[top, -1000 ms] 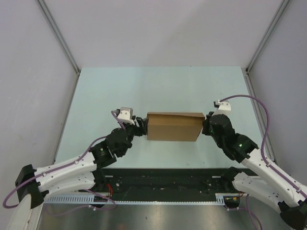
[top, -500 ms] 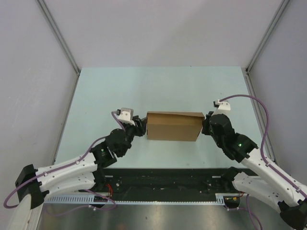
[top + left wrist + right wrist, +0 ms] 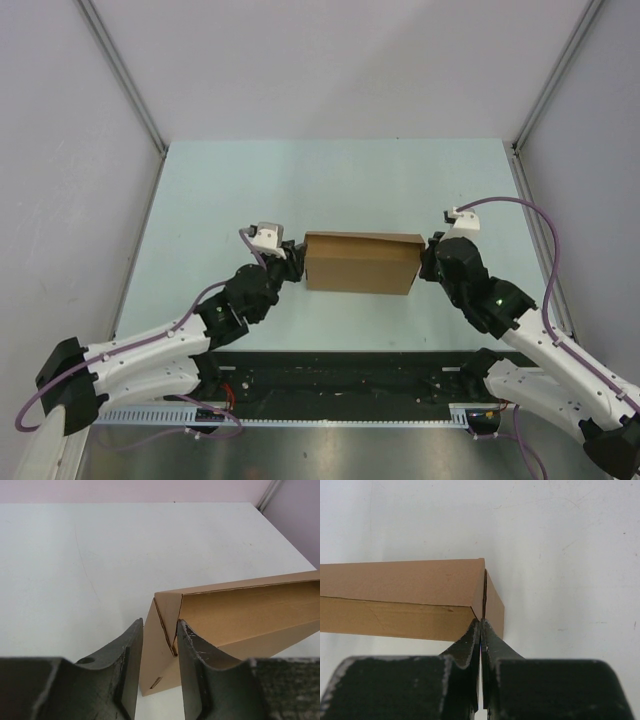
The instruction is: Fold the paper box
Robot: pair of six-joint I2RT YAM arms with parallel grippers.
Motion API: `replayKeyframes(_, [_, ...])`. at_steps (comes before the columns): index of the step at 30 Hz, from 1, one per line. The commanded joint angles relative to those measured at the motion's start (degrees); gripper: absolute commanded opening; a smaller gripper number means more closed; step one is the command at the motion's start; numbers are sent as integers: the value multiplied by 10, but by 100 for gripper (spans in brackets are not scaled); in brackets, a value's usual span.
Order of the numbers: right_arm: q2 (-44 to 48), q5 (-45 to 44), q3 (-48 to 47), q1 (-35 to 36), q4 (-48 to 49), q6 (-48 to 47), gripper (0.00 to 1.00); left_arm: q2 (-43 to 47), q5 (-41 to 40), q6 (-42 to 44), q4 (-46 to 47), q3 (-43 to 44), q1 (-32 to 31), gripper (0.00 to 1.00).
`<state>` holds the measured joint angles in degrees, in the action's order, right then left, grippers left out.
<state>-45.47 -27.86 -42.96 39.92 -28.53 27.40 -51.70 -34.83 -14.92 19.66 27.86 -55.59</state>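
Top external view shows the paper box nearly folded (lid not flat yet); left gripper spread, right gripper pinched closed.

The left arm is stretching low from its base at the near left, elbow bent, forearm angling up and to the right. Its wrist is carrying the left gripper roughly level, with the fingers standing a little apart — the left end corner of the paper box is sitting in the gap between them. The right arm is mirroring this from the near right, forearm angling up and to the left. The right gripper is pressing its fingers together with only a hairline between them, tips touching the box's right end corner — whether any cardboard is pinched there cannot be told.
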Motion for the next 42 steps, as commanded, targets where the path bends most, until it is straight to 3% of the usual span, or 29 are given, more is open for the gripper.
replayKeyframes(1, [-10, -4, 6, 1, -44, 2, 0, -7, 6, 12, 35, 2, 12, 37])
replayKeyframes(7, [-11, -7, 6, 2, -45, 1, 0, -11, 19, 16, 42, 11, 20, 31])
replayKeyframes(12, [-15, -9, 6, 7, -47, 4, 0, -14, 37, 16, 57, 5, 21, 0])
replayKeyframes(38, [-19, -20, 6, 28, -63, 12, 0, -45, 37, -79, 19, -49, 17, 0])
replayKeyframes(41, [-9, -17, 6, 29, -63, 10, 9, -48, 25, -85, 13, -53, 15, 0])
replayKeyframes(42, [-5, -14, 5, 29, -64, 9, 18, -48, 23, -84, 13, -54, 15, 0])
